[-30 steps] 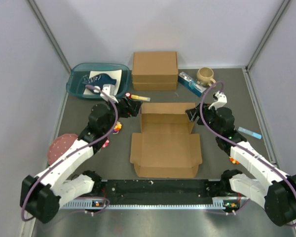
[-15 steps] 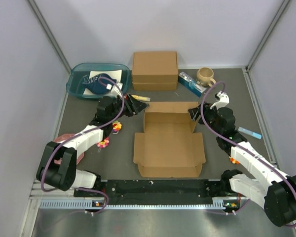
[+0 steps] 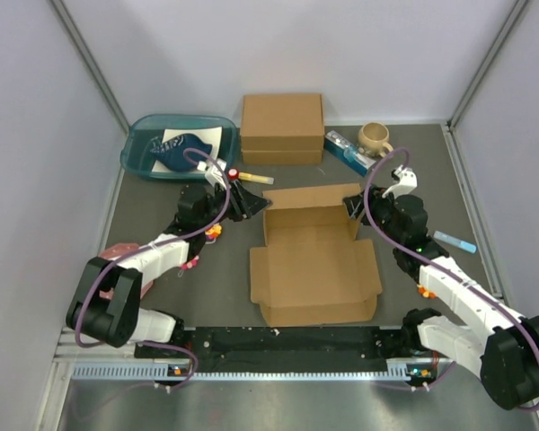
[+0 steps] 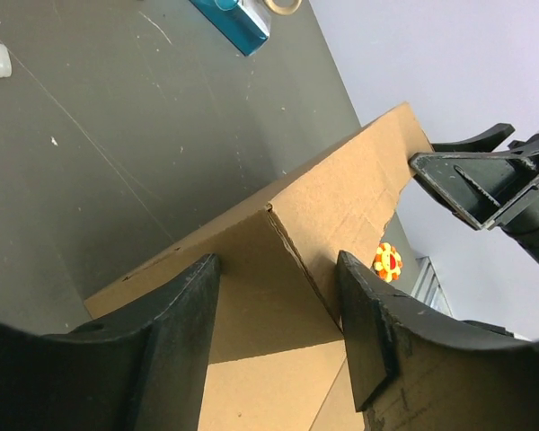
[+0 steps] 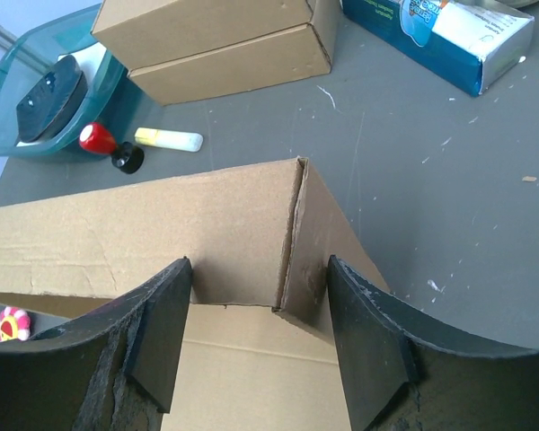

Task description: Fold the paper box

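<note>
The paper box [image 3: 314, 269] is matt corrugated cardboard; the table [image 3: 431, 189] matt and scuffed; the tub [image 3: 135, 162] glossy translucent plastic.

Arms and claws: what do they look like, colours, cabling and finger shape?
The left arm and right arm share white link shells with black joints and bases. A purple cable loops along each. The left claw and right claw are black, with broad, curved matte fingers.

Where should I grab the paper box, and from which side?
Grip the paper box at its two far corners, where the upright back wall meets the folded-in end flaps. Bring the left gripper from the left, the right gripper from the right: only those corners stand up; the rest lies flat.
</note>
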Controlling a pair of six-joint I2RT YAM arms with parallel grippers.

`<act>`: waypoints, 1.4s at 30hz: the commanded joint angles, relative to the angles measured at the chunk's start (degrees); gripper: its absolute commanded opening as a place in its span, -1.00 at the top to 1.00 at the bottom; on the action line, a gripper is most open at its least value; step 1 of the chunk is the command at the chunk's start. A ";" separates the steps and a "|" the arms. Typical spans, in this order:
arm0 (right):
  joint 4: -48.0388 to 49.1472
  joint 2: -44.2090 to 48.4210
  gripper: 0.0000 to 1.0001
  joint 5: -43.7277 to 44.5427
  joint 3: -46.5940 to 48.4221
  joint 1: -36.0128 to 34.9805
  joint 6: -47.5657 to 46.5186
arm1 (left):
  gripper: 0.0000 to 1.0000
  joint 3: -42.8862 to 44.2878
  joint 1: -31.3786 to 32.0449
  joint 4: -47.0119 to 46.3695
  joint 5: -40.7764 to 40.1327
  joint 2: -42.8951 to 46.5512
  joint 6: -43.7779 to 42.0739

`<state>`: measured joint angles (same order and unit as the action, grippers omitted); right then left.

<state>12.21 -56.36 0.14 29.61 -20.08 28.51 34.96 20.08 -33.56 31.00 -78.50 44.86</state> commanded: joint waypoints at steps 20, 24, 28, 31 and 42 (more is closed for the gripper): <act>-15.37 4.51 -0.61 3.99 6.77 -0.05 -1.44 | 0.46 2.74 3.83 21.96 -16.94 0.72 -12.78; -14.94 2.05 -0.62 4.08 10.82 0.47 -2.32 | 0.46 2.83 4.44 22.66 -17.82 0.80 -13.31; -10.91 -0.76 -0.57 0.92 10.04 2.49 -1.18 | 0.47 2.39 5.06 22.84 -18.79 1.24 -13.84; -8.08 -2.35 -0.50 -2.33 9.07 3.90 -0.04 | 0.47 2.31 5.24 22.84 -18.87 1.33 -13.92; -3.60 -2.71 0.08 -3.39 0.82 4.17 1.19 | 0.49 1.78 5.59 22.75 -20.19 1.33 -13.75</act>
<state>7.81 -59.57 -2.66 34.83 -16.56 29.26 39.55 25.69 -23.29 14.85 -75.11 34.54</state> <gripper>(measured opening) 0.534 0.370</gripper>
